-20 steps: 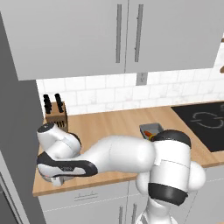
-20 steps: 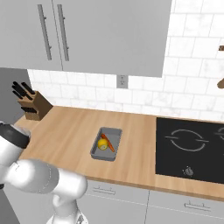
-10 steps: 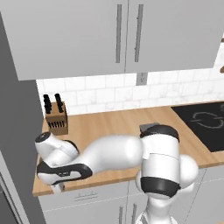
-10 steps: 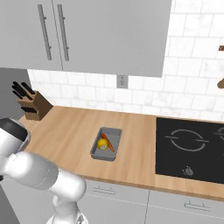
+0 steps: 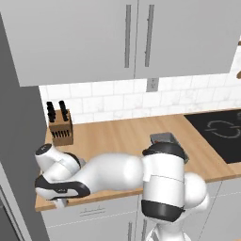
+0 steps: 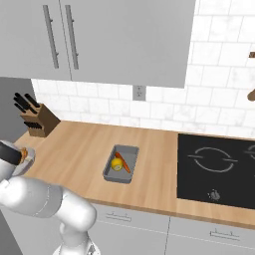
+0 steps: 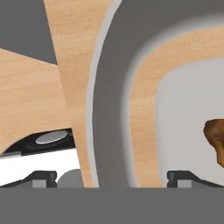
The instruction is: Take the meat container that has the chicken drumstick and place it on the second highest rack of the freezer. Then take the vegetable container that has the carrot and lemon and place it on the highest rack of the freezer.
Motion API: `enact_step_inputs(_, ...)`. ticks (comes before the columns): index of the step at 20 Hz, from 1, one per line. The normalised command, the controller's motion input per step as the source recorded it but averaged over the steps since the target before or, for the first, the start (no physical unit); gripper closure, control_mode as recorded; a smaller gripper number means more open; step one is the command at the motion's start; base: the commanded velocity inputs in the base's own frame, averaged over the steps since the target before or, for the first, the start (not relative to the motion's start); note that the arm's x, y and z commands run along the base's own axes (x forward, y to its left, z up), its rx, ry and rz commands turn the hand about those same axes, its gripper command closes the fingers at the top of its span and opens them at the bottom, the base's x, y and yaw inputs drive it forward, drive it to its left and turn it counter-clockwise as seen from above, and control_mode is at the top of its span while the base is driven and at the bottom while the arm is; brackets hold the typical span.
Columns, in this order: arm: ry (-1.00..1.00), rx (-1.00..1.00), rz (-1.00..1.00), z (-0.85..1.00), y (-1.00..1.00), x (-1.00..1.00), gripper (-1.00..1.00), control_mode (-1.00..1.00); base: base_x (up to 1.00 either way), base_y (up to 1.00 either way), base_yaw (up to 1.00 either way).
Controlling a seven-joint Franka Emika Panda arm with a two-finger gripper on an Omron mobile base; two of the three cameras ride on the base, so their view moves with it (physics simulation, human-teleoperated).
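The meat container is a light-grey rounded tub, seen very close in the hand view, with the brown chicken drumstick inside at the right. My gripper is open, its jaws standing either side of the tub's rim. In the right base view the tub sits at the counter's left end, partly behind my arm. The vegetable container, a dark-grey tray, holds the lemon and the carrot mid-counter. My arm hides most of that tray in the left base view. The freezer's racks are out of view.
A knife block stands at the back left of the wooden counter. A black cooktop takes up the right side. Grey wall cabinets hang above. A tall grey panel borders the counter's left end.
The hand has sunk a little lower over the counter's left front corner and the elbow has swung left. The jaws have stayed open. The tray has not moved.
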Motion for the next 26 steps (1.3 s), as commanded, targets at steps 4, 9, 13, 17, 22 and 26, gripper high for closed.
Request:
enact_step_inputs(4, 0.0, 0.0, 0.0, 0.0, 0.0, 0.24, -1.0, -1.0, 0.0, 0.0, 0.0)
enact_step_inputs(9, 0.0, 0.0, 0.0, -0.04, 0.0, 0.1, -1.0, -1.0, 0.0, 0.0, 0.0)
enact_step_inputs(13, 0.0, 0.0, 0.0, -0.1, 0.0, -0.07, -1.0, -1.0, 0.0, 0.0, 0.0)
enact_step_inputs(17, 0.01, 0.0, 0.0, -0.09, 0.0, -0.04, -1.0, -1.0, 0.0, 0.0, 0.0)
enact_step_inputs(22, 0.0, 0.0, 0.0, -0.01, 0.0, 0.0, -1.0, -1.0, 0.0, 0.0, 0.0)
enact_step_inputs(26, 0.0, 0.0, 0.0, 0.0, 0.0, 0.0, -1.0, -1.0, 0.0, 0.0, 0.0)
